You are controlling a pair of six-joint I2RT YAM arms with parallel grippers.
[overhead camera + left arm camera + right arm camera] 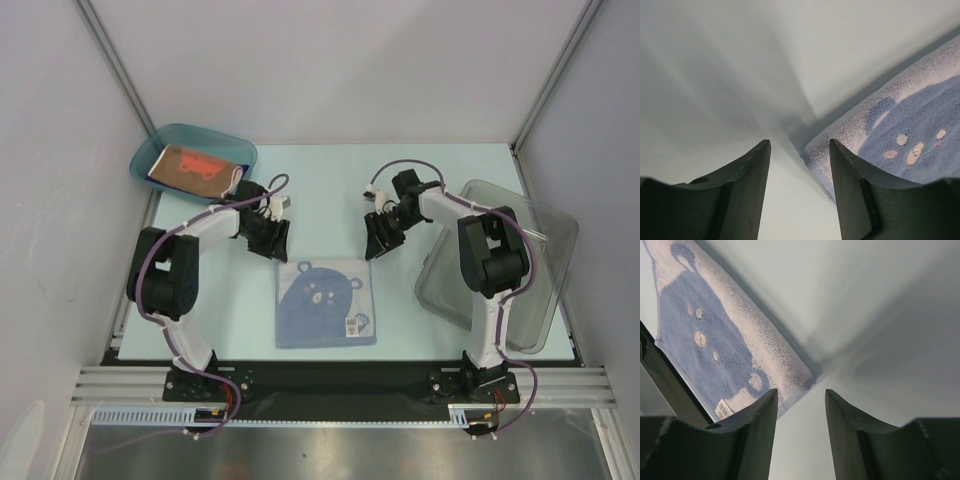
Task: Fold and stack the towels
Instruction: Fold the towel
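Two towels are showing from overhead: the light-blue bear towel (pixel 327 302) is lying flat on the table (pixel 330 190) between the arms, and a brown-red towel (pixel 195 165) is sitting in the teal tray (pixel 145 155) at the far left.

The left gripper (pixel 272 238) and right gripper (pixel 383 238) are hanging over the bear towel's two far corners. Both sets of jaws are standing apart, with nothing pinched between them.

In the left wrist view, the towel's corner is poking in just beside the inner face of one of the fingers (pixel 850 190), with bare table filling most of the gap. In the right wrist view it's the mirror picture: the corner is lying just beside a finger (pixel 760 435) and not quite centred.

This looks like light, limp terry cloth. I'm expecting it to sag and drape the instant it's lifted, and to slide easily on the smooth top. The corners look like the best place to hold it, pinching both together so the far edge is travelling level over the near one.
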